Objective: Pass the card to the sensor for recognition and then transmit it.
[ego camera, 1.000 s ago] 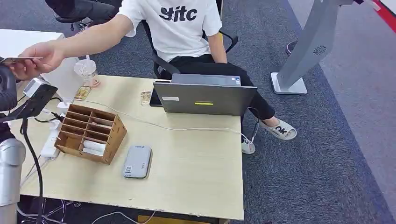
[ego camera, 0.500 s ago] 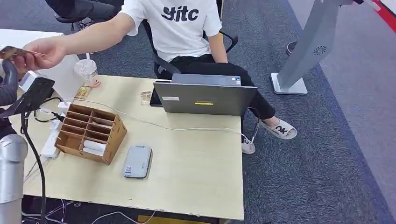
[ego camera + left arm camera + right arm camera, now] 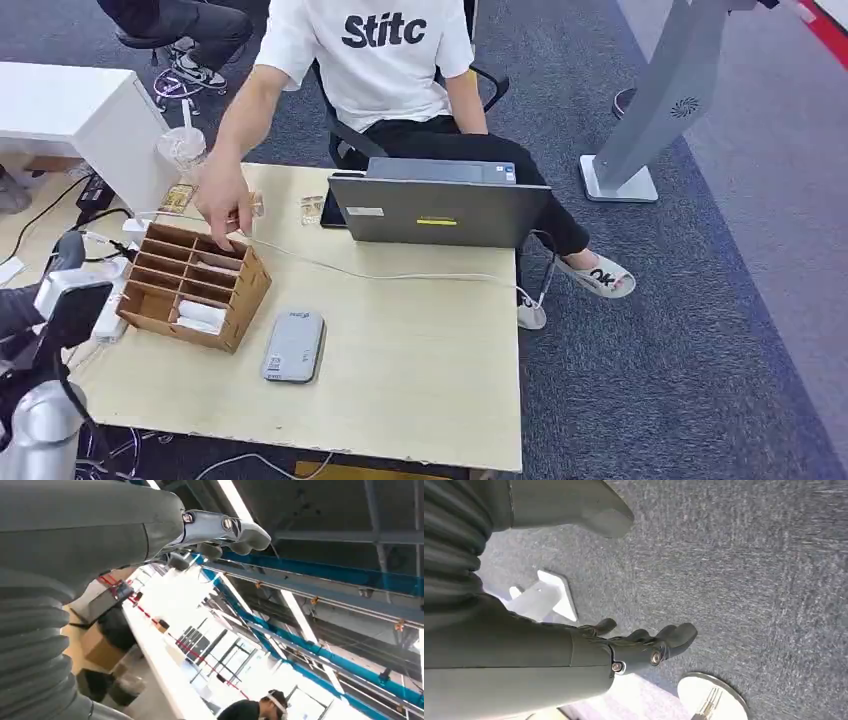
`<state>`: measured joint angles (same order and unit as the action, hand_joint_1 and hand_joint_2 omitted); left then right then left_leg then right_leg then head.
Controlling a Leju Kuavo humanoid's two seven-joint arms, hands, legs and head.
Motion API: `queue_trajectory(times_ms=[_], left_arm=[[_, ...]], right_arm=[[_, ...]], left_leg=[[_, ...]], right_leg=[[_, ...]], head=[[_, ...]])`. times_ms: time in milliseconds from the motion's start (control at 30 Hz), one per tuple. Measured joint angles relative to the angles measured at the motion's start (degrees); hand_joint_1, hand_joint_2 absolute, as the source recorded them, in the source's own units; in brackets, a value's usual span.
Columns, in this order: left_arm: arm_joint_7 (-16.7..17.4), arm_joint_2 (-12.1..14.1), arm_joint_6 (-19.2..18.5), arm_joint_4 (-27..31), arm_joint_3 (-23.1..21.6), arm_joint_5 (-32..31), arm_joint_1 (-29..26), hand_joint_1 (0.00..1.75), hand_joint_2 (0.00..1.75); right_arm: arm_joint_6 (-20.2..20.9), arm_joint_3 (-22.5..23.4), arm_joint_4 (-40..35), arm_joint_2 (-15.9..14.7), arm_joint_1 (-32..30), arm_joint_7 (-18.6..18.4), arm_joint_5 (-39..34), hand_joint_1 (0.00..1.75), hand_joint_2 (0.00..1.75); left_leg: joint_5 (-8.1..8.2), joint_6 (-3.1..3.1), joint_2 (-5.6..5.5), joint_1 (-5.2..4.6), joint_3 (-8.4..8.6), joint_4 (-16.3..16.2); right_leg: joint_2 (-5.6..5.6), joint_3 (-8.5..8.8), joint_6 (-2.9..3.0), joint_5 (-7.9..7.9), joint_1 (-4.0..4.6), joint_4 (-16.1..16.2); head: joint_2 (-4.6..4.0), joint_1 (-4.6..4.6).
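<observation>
- The pale wooden table (image 3: pixel 420 370) is standing on grey carpet in the head view, with a person (image 3: pixel 390 60) in a white printed T-shirt sitting at its far side.
- A grey laptop (image 3: pixel 440 210) is sitting open at the far edge, its lid back facing the robot.
- A wooden organizer (image 3: pixel 195 285) with rows of slots is resting near the table's left end. The person's hand (image 3: pixel 222 205) is reaching down over its back row, fingertips touching or just inside a slot.
- The card is not showing clearly – it may be under those fingers, but I cannot tell.
- The sensor (image 3: pixel 294 346), a flat grey reader, is lying just right of the organizer, nearer the robot, with nothing on it.
- A white cable (image 3: pixel 380 272) is running across the table from the left end to the right edge.
- A clear plastic cup (image 3: pixel 183 150) with a straw is standing at the far left corner.
- The left hand (image 3: pixel 215 530) is pointing up toward a ceiling with light strips – fingers stretched out, loosely apart, holding nothing.
- The right hand (image 3: pixel 644 645) is hanging over the carpet, fingers slightly bent and spread, holding nothing.
</observation>
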<state>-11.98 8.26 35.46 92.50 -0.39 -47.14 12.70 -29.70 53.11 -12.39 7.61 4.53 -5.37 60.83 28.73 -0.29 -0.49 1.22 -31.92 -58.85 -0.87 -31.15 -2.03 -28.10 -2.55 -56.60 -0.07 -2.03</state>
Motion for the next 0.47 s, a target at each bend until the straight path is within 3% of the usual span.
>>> queue_trajectory(times_ms=[67, 200, 233, 300, 367, 467], left_arm=[[-4.40, -0.44, 1.46, 2.65, 2.19, 5.16, -5.68, 0.00, 1.75], [-16.84, -3.96, 1.85, 10.01, 9.38, 23.53, -19.48, 0.00, 1.75], [-19.98, -5.84, -0.20, 11.66, 12.26, 28.62, -22.46, 0.00, 1.75], [-23.85, -10.46, -9.45, 13.57, 19.75, 36.09, -25.83, 0.00, 1.75], [-24.37, -16.32, -19.25, 13.92, 31.06, 39.31, -26.43, 0.00, 1.75], [-23.51, -20.90, -19.41, 9.99, 43.62, 38.65, -25.24, 0.00, 1.75]], right_arm=[[-0.26, 0.59, 0.00, 0.00, -0.03, 0.48, -0.50, 0.00, 1.75], [-0.87, 1.79, 0.00, 0.02, -0.38, -0.31, -1.11, 0.00, 1.75], [-1.22, 2.14, 0.00, 0.13, -0.54, -0.35, -1.40, 0.00, 1.75], [-1.77, 2.71, 0.00, 0.22, -0.80, -0.15, -1.64, 0.00, 1.75], [-2.16, 3.47, 0.00, 0.33, -0.82, 0.37, -1.94, 0.00, 1.75], [-2.47, 3.96, 0.00, 0.52, -0.93, 0.92, -1.68, 0.00, 1.75]], left_leg=[[0.01, 0.00, 0.06, 0.00, 0.00, 0.02], [0.16, 0.03, 0.23, 0.00, 0.04, 0.02], [0.17, 0.04, 0.20, 0.00, 0.02, 0.02], [0.19, 0.07, 0.10, -0.01, 0.00, 0.02], [0.21, 0.04, 0.06, 0.00, 0.00, 0.02], [0.23, 0.02, 0.13, -0.02, 0.09, 0.02]], right_leg=[[-0.04, -0.01, 0.00, -0.01, 0.00, 0.01], [-0.13, -0.04, 0.02, -0.16, 0.00, 0.02], [-0.10, -0.03, 0.00, -0.18, 0.00, 0.03], [-0.01, -0.02, -0.04, -0.20, 0.00, 0.05], [0.06, 0.02, -0.04, -0.21, 0.00, 0.06], [0.00, 0.01, -0.03, -0.20, -0.02, 0.07]], head=[[0.00, 0.00], [0.00, 0.00], [0.00, -0.02], [0.00, 0.00], [0.00, -0.13], [0.00, 0.00]])
